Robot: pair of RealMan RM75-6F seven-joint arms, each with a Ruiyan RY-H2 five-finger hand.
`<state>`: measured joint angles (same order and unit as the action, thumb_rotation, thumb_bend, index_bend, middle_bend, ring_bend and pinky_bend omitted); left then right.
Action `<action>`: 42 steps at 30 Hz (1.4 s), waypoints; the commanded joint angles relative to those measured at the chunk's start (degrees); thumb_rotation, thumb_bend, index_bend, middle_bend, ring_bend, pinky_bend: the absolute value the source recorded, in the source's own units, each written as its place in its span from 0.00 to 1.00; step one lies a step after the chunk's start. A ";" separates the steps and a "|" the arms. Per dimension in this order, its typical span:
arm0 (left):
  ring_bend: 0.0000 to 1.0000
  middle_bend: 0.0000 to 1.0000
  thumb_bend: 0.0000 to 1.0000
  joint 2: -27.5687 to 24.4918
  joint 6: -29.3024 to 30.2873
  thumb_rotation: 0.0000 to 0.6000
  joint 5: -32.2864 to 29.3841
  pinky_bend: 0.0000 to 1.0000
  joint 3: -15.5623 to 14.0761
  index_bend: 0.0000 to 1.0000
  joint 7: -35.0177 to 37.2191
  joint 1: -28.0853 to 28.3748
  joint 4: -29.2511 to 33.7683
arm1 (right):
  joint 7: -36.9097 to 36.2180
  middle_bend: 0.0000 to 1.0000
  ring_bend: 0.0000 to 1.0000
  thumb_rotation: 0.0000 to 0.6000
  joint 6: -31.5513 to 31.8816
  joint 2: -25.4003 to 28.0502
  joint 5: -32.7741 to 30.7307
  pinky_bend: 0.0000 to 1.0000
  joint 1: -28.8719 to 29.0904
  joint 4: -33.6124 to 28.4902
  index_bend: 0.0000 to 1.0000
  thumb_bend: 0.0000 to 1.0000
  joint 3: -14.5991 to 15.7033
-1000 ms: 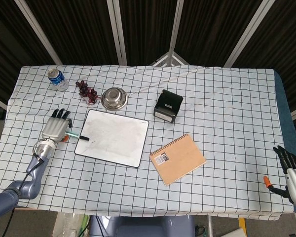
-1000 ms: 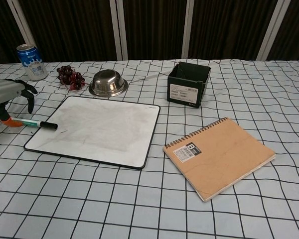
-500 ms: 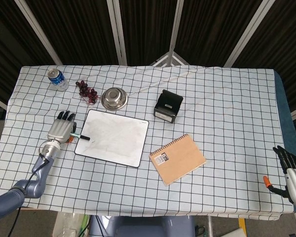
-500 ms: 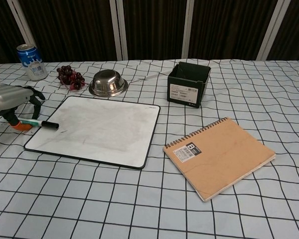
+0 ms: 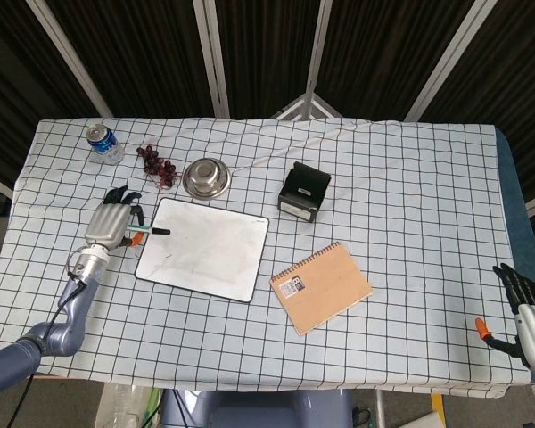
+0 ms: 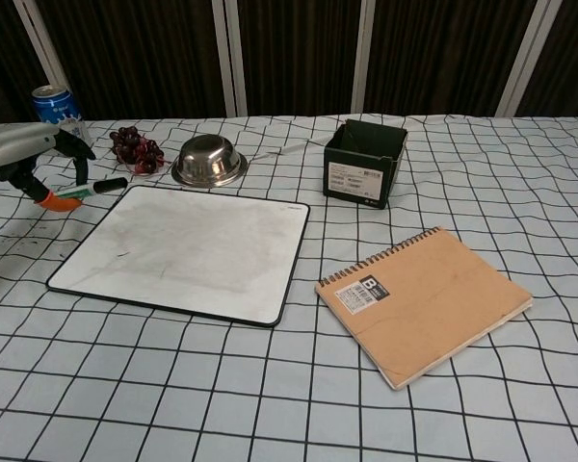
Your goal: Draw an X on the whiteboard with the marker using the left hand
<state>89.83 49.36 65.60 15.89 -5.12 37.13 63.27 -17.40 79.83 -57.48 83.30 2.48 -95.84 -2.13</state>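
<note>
Checkered tablecloth — white rectangular whiteboard lying flat.
Left hand grips green black-capped marker at board's edge — right hand fingers spread, empty.

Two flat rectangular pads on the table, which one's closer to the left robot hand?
The whiteboard: white with a dark rim, its left edge right beside the left robot hand holding the marker. The brown spiral notebook lies further right.

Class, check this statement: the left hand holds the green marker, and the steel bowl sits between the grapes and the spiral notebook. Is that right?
Not quite. The steel bowl sits between the grapes and the black box, not the spiral notebook, as the head view shows. The left hand does hold the green marker.
</note>
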 commanded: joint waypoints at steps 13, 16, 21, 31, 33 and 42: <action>0.04 0.23 0.54 2.16 -4.38 1.00 -6.49 0.07 9.47 0.70 23.03 0.74 15.92 | -0.76 0.00 0.00 1.00 -0.52 0.11 0.04 0.00 0.24 -0.29 0.00 0.35 0.01; 0.04 0.24 0.54 5.18 -5.51 1.00 -5.31 0.07 8.78 0.71 25.70 1.87 14.47 | -1.05 0.00 0.00 1.00 -0.73 0.18 -0.23 0.00 0.26 -0.25 0.00 0.35 -0.04; 0.04 0.24 0.53 9.37 -6.20 1.00 -3.59 0.07 7.91 0.71 28.30 3.48 11.40 | -1.45 0.00 0.00 1.00 -1.07 0.37 -0.67 0.00 0.25 -0.23 0.00 0.35 -0.06; 0.04 0.25 0.53 14.22 -6.21 1.00 -1.33 0.07 7.75 0.72 31.63 5.95 5.76 | -2.06 0.00 0.00 1.00 -1.41 0.75 -1.29 0.00 0.15 -0.21 0.00 0.35 -0.12; 0.04 0.25 0.53 14.46 -6.25 1.00 -1.06 0.07 7.66 0.72 31.98 6.11 5.25 | -2.09 0.00 0.00 1.00 -1.42 0.79 -1.31 0.00 0.14 -0.24 0.00 0.35 -0.12; 0.04 0.25 0.53 15.50 -7.03 1.00 -0.11 0.07 7.12 0.72 34.03 6.91 2.38 | -2.02 0.00 0.00 1.00 -1.64 0.82 -1.38 0.00 0.21 -0.33 0.00 0.35 -0.13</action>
<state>105.09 42.56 65.27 23.11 28.58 43.79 66.11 -19.44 78.22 -56.65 81.94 2.68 -96.17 -2.25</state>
